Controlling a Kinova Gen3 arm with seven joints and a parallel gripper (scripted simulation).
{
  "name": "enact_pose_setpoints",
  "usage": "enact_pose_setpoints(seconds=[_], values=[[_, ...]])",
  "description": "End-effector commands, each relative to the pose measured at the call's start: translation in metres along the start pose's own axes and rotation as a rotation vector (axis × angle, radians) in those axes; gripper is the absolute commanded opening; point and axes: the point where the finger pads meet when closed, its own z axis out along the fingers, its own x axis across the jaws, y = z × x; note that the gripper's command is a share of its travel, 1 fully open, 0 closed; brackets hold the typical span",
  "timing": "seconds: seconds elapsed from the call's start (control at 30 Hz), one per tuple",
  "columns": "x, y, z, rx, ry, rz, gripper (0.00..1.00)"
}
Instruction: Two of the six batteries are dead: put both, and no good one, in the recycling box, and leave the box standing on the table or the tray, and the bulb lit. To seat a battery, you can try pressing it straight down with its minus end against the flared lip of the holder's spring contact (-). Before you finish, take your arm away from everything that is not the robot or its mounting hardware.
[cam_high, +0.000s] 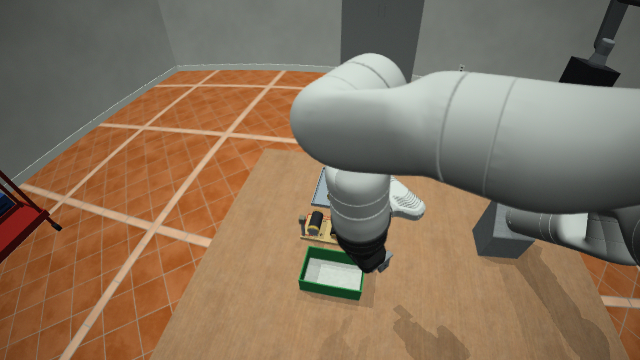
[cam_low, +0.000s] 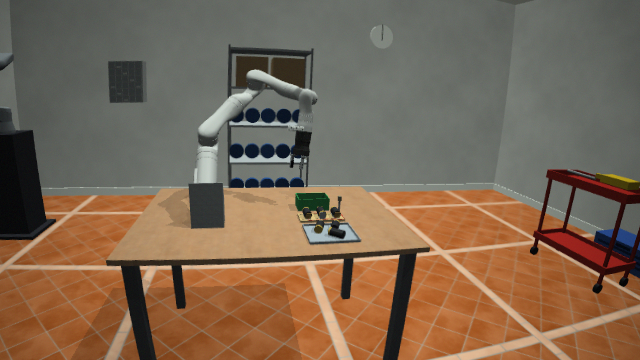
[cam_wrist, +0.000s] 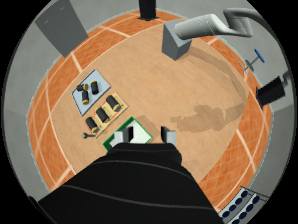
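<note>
High above the far edge of the bench (cam_low: 260, 235), the hand (cam_low: 298, 161) hangs pointing straight down with its fingers spread to full width and nothing between them; it touches no object.

Below the hand, and slightly nearer the exterior camera, stands the green recycling box (cam_low: 311, 200), upright on the bench. In the top view the box (cam_high: 331, 273) shows a pale floor, and no battery can be made out in it. In the wrist view the left fingertip overlaps the box (cam_wrist: 120, 136), and the right one is over bare bench beside it.

Beyond the box from the hand lies the wooden holder board (cam_low: 320, 216), carrying three dark batteries (cam_low: 320, 213) in a row. A short dark post (cam_low: 339, 202) stands at one end of the board; whether this is the bulb, and whether it is lit, cannot be determined. Past the board lies the flat blue-grey tray (cam_low: 331, 233), holding three further batteries (cam_low: 337, 232) lying loose.

Well to one side of the hand, the grey pedestal (cam_low: 206, 205) at the arm's base stands on the bench. Nothing stands between the hand and the box.

The bench has a light wooden top on dark legs. The floor is orange tile, the walls grey. Behind the arm stands a shelf unit (cam_low: 270, 117) with rows of dark blue cylinders; a red cart (cam_low: 585, 225) stands at the room's side.
</note>
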Motion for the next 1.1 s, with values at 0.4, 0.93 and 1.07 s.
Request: enact_pose_setpoints(seconds=[0.4,0.93,1.07], values=[[-0.013,-0.003,0.003,-0.008,0.001,-0.036,1.00],[-0.026,-0.006,0.006,-0.018,0.002,-0.085,1.00],[-0.026,-0.006,0.006,-0.018,0.002,-0.085,1.00]])
